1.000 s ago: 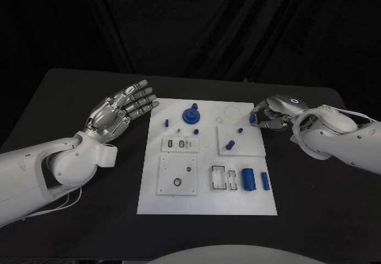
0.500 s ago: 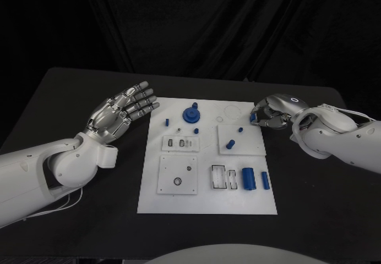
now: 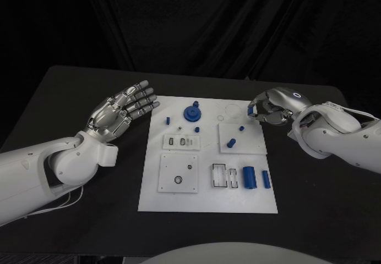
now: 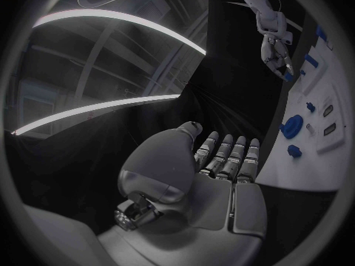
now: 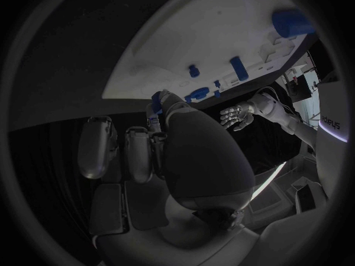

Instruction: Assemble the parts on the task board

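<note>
Fingers of right hand [image 3: 270, 110] pinching small blue part [image 3: 252, 110] over far right edge of task board [image 3: 208, 201], left hand [image 3: 120, 110] spread and empty beside it, most parts unplaced.

1. The task board [image 3: 208, 203], a white rectangular plate, lies flat mid-table before me.
2. Blue parts rest on it: a round gear-like piece [image 3: 191, 114] near its far edge, two cylinders [image 3: 248, 178] lying side by side nearer me.
3. One small blue part [image 3: 251, 111] sits pinched in my right hand [image 3: 270, 110].
</note>
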